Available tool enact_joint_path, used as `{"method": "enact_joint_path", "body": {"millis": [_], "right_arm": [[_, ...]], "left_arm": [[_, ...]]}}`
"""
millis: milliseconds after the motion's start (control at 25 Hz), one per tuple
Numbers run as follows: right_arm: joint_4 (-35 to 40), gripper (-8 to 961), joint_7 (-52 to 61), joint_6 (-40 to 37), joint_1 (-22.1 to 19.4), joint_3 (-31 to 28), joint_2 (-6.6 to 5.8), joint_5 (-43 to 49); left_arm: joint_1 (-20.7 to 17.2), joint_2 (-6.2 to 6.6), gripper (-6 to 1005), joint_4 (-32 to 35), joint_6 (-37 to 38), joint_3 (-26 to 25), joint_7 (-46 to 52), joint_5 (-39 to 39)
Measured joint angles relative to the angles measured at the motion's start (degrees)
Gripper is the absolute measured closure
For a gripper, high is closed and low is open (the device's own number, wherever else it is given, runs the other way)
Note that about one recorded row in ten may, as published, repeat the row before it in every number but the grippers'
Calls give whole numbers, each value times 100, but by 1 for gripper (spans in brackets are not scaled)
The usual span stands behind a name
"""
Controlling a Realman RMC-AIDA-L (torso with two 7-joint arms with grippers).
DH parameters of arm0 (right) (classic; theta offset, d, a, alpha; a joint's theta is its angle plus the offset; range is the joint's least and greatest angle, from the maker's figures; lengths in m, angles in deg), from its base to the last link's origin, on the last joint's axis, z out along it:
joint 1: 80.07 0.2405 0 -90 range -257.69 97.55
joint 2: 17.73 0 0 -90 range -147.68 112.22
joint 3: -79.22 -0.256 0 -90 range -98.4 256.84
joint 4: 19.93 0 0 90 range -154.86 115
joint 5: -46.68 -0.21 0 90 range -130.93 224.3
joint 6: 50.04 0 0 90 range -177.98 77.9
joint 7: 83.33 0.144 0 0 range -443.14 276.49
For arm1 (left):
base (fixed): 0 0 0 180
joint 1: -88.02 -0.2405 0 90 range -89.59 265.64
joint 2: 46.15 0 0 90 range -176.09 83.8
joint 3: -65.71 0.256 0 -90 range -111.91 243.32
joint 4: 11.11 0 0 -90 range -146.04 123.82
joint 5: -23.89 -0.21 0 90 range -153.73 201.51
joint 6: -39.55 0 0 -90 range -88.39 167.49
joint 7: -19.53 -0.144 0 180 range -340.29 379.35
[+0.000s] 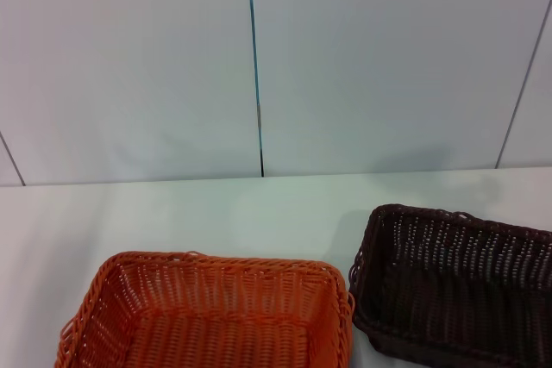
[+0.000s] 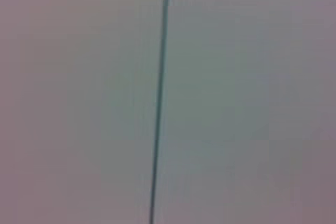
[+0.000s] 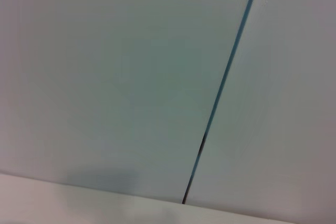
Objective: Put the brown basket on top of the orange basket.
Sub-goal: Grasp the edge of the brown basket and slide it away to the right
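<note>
Head view: the orange basket (image 1: 207, 312) is sitting on the white table (image 1: 216, 213) at the near left, and the brown basket (image 1: 453, 286) is resting just beside it to the right, their rims nearly touching, both upright and empty. Neither gripper is showing here, so what they are holding or how far open they are cannot be told. Left wrist view: only a pale wall panel (image 2: 79, 98) with a dark seam (image 2: 159, 98) is appearing. Right wrist view: the same wall and a strip of table edge. Judgement: stacking is not yet begun; the approach should be taking the brown basket's rim squarely, lifting it level, then aligning corners before lowering.
</note>
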Motion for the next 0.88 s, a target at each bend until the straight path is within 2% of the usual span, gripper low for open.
{"method": "enact_joint_path", "body": {"millis": [240, 480, 640, 760, 880], "right_arm": [[9, 123, 16, -39, 39, -5, 11, -30], [11, 122, 21, -50, 43, -45, 9, -38], [17, 122, 23, -83, 41, -69, 7, -36], [20, 122, 24, -117, 40, -38, 7, -54], [20, 122, 24, -118, 41, -37, 6, -95]], "left_arm": [[-56, -8, 67, 1017, 1795, 618, 258, 66], [-43, 29, 70, 1969, 3324, 1005, 2491, 34], [-56, 56, 72, 2221, 3659, 1013, 3554, -274], [46, 48, 178, 2584, 4193, 1130, 3765, -709], [197, 47, 217, 2890, 4526, 1238, 3801, -1012]]}}
